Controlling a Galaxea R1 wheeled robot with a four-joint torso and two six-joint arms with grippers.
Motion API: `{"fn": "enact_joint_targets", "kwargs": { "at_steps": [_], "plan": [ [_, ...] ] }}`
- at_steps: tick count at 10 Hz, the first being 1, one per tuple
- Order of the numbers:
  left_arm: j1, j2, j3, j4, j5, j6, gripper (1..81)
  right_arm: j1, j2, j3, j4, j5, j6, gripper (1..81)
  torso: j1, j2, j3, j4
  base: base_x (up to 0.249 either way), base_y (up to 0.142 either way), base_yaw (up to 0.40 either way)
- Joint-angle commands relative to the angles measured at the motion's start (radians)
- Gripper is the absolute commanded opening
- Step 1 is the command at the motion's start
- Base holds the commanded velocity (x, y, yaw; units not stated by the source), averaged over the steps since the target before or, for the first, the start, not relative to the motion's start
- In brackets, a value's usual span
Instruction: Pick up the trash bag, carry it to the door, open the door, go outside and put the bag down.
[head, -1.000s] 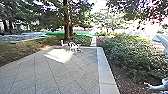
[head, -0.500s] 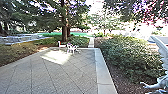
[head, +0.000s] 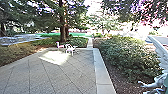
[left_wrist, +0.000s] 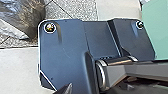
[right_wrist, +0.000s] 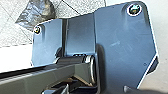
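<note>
- The bag (left_wrist: 31, 15) is showing low and near, above or on the speckled paving (left_wrist: 83, 8) and just beside a corner of the robot's dark plate (left_wrist: 67, 42); whether it is hanging or resting there, I cannot tell.
- Its thin, shiny skin is creasing and bulging, so it is probably going to be handling as soft and slippery, sagging around whatever is inside.
- Weight is hard to judge; I am guessing fairly light, with the load settling low.
- A gathered neck would be making the best hold, all folds together; a pinch on the loose side would be risking a slip or tear.
- How far the left pincer is opening, and whether it is gripping or touching the bag, I cannot tell.
- The right pincer is giving no clearer answer: its opening and any hold are escaping me too.
</note>
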Motion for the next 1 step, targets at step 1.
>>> {"fn": "enact_joint_targets", "kwargs": {
  "at_steps": [1],
  "plan": [
    [-0.037,0.011,-0.014,-0.005,-0.079,0.001,81.1,0.046,0.012,0.013,-0.008,-0.039,-0.007,81.1,0.000,0.000,0.000,0.000,0.000,0.000,0.000]
  ]
}}
